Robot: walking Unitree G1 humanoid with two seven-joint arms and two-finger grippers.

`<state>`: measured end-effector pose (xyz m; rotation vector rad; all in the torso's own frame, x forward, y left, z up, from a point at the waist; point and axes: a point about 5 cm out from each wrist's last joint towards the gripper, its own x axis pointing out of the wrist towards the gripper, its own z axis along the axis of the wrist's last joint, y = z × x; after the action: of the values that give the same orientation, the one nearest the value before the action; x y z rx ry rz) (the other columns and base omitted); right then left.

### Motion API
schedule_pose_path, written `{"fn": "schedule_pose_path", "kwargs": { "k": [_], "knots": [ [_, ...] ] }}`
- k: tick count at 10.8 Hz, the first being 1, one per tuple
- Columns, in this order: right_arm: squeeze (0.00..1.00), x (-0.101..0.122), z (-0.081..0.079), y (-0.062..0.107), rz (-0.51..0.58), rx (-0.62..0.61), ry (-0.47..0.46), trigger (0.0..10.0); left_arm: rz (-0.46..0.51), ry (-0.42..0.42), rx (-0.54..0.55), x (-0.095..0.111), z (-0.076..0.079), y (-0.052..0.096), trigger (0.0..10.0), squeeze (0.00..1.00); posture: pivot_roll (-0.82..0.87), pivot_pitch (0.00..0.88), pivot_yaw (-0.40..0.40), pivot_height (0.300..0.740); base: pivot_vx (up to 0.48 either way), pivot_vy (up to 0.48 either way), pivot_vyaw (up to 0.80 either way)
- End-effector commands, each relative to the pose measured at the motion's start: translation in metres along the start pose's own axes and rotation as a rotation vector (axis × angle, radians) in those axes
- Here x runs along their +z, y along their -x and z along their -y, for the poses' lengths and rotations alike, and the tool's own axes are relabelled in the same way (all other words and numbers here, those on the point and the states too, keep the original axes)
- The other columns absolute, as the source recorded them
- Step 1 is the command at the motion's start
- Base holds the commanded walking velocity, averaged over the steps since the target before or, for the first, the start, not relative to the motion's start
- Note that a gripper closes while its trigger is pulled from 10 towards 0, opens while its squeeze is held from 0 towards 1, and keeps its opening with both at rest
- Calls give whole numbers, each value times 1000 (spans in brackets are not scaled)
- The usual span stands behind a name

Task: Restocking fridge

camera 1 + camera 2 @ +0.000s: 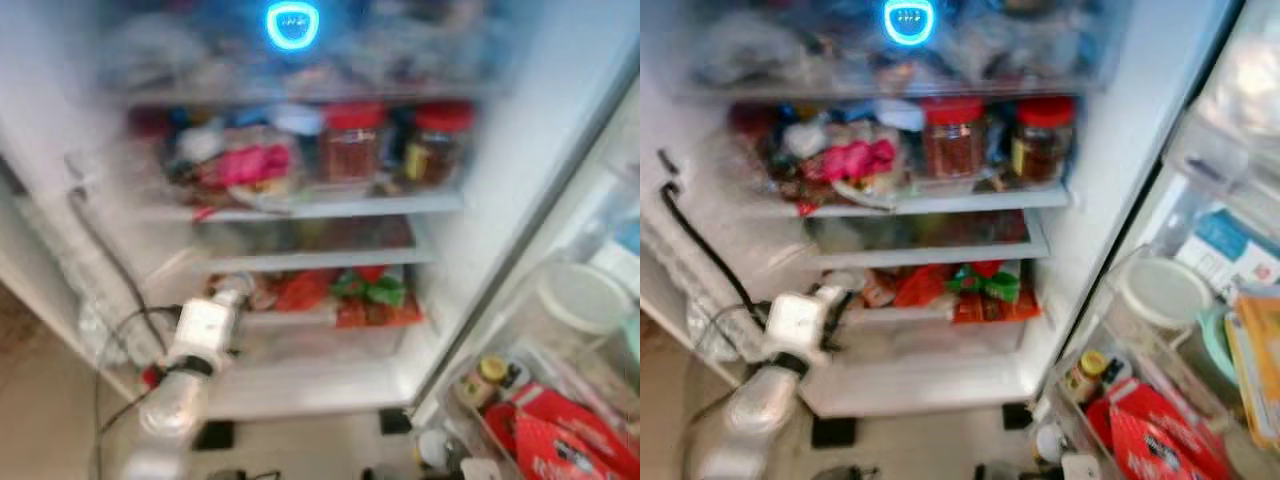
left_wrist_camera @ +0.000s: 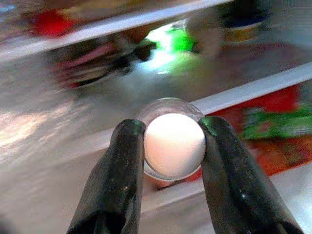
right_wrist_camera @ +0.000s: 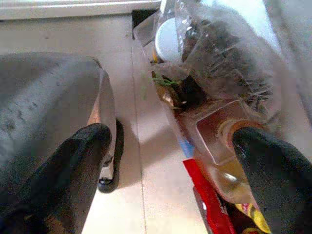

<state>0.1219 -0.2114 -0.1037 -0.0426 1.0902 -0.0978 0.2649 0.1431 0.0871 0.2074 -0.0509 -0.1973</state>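
The fridge stands open before me, its shelves (image 1: 300, 210) crowded. My left gripper (image 2: 173, 146) is shut on a clear bottle with a white cap (image 2: 174, 144), which I see end on between the two black fingers (image 2: 122, 165). In the head views that left arm (image 1: 205, 335) reaches toward the left end of the low shelf, beside red and green packets (image 1: 365, 290). My right gripper (image 3: 170, 165) hangs open with nothing between its fingers, low beside the door bin.
Two red-lidded jars (image 1: 350, 140) and a pink packet (image 1: 250, 162) crowd the middle shelf. The open door on the right holds a white-lidded tub (image 1: 582, 296), small bottles (image 1: 480, 380) and a red bag (image 1: 560, 430). A black cable (image 1: 705, 255) runs down the fridge's left side.
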Motion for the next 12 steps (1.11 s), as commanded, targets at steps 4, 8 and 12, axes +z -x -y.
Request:
{"fn": "schedule_pose_path", "kwargs": {
  "k": [4, 8, 12],
  "knots": [
    [0, -1, -11, -1, -8, 33, 17, 10000, -10, -25, 19, -2, -10, 2, 10000, 0, -129, 43, -27, 648, 139, 0, 0],
    [0, -2, -11, 0, -10, 35, 19, 10000, -8, -26, 24, -2, -11, -1, 10000, 0, -127, 45, -29, 648, 0, 0, 0],
    [0, -2, -11, -1, -10, 37, 17, 10000, 6, -26, 17, 0, -8, -7, 10000, 0, -131, 45, -27, 648, 232, 0, 0]
  ]
}}
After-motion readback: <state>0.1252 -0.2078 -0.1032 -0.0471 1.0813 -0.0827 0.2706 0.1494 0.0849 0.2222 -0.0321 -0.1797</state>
